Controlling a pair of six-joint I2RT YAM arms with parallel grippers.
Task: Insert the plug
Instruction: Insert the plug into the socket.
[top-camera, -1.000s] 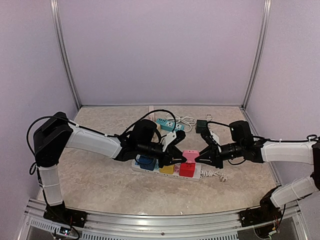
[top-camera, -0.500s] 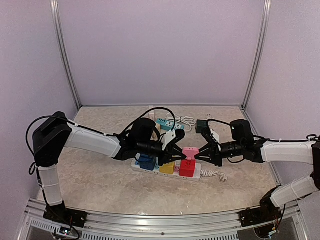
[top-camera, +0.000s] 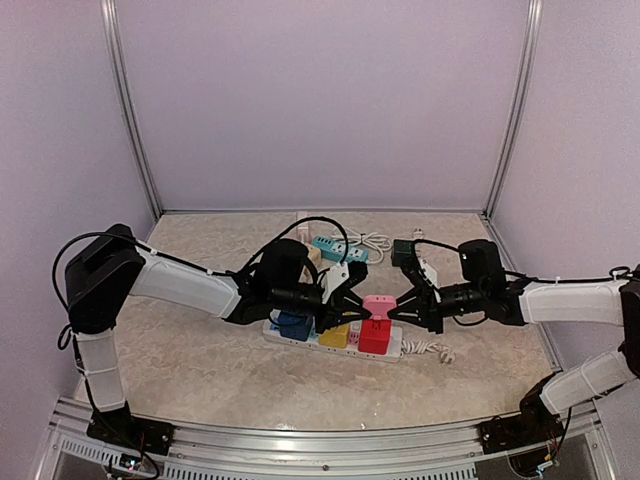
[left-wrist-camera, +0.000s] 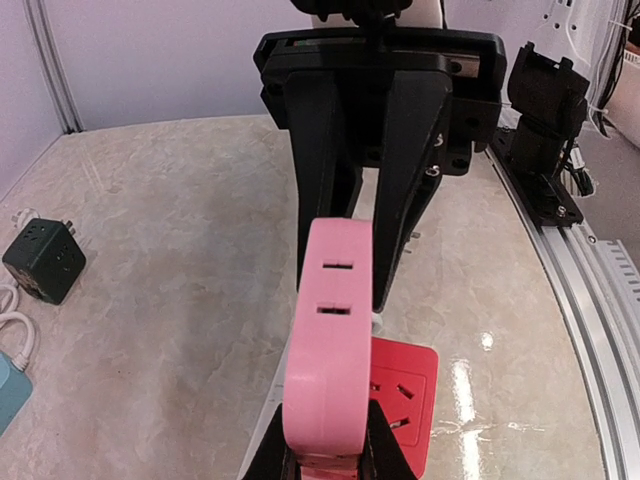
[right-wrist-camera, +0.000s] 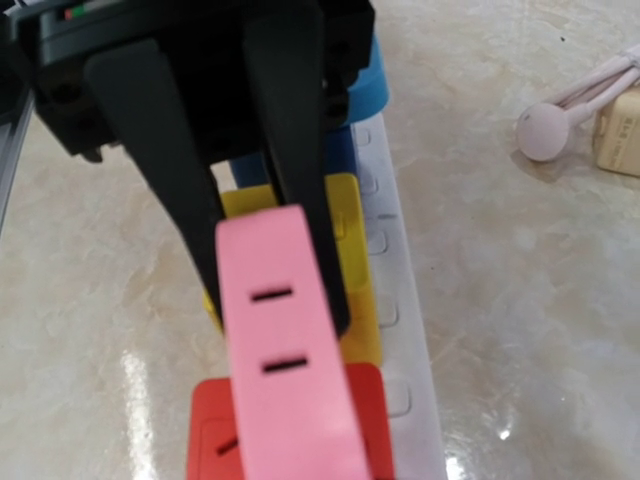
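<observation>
A pink plug (top-camera: 379, 304) hangs just above the red cube adapter (top-camera: 374, 337) on the white power strip (top-camera: 397, 349). My left gripper (top-camera: 364, 312) is shut on its left end and my right gripper (top-camera: 394, 310) is shut on its right end. In the left wrist view the pink plug (left-wrist-camera: 330, 350) runs away from my left gripper (left-wrist-camera: 325, 455); the right gripper's black fingers (left-wrist-camera: 320, 190) clamp its far end over the red cube (left-wrist-camera: 408, 395). In the right wrist view the pink plug (right-wrist-camera: 285, 370) hides my own fingers; the left gripper's fingers (right-wrist-camera: 165, 170) hold its far end.
Yellow (top-camera: 335, 337) and blue (top-camera: 294, 325) cube adapters sit plugged into the strip left of the red one. Behind lie a black cube adapter (top-camera: 403, 251), a teal strip (top-camera: 335, 247) and a coiled white cable (top-camera: 375, 240). An aluminium rail (top-camera: 330, 452) borders the near edge.
Both grippers, with the pink plug between them, have barely moved. Both grips stay the same.
</observation>
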